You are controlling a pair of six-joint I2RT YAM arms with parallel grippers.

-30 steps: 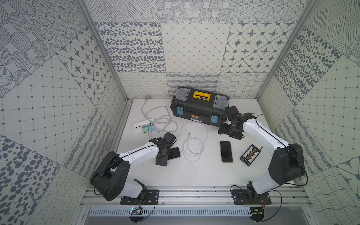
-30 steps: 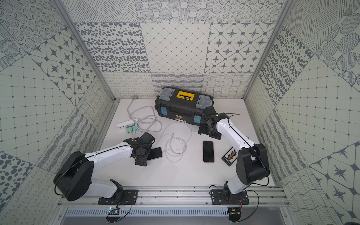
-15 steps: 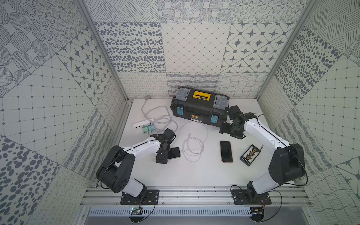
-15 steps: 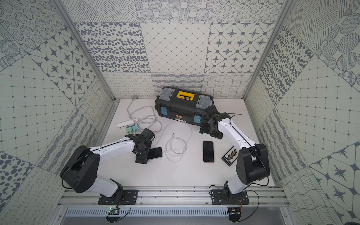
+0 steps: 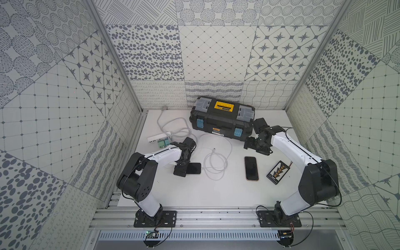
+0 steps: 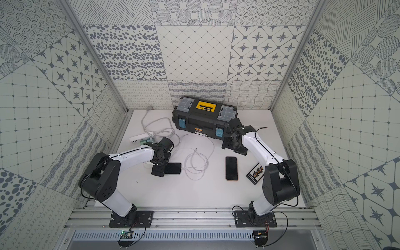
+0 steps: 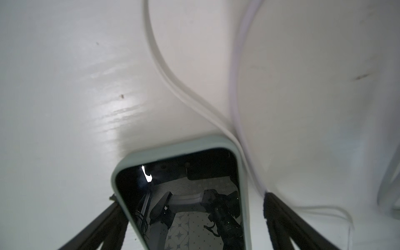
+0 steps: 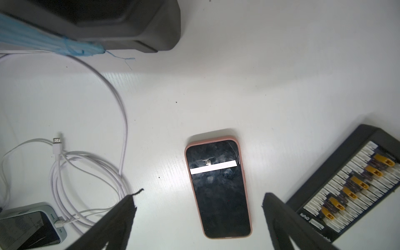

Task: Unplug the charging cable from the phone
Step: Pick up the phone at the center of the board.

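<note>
Jaws stand spread on both arms over the worktop (image 5: 194,194): the right gripper (image 5: 247,144) hovers idle by the toolbox (image 5: 220,121), while the left gripper (image 5: 180,172) straddles the mint-cased phone (image 5: 193,168), probably to brace it. The charging cable (image 8: 73,220) coils just beside it. Its plug (image 8: 58,224) sits in the phone's end, so nothing is unplugged yet.

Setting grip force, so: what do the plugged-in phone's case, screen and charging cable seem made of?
Case: likely matte silicone or soft plastic; pale green, dull, rounded rim. Screen: probably glossy glass; sharp mirror-like reflections. Charging cable: smooth white plastic or rubber jacket; it lies in limp loops.
</note>
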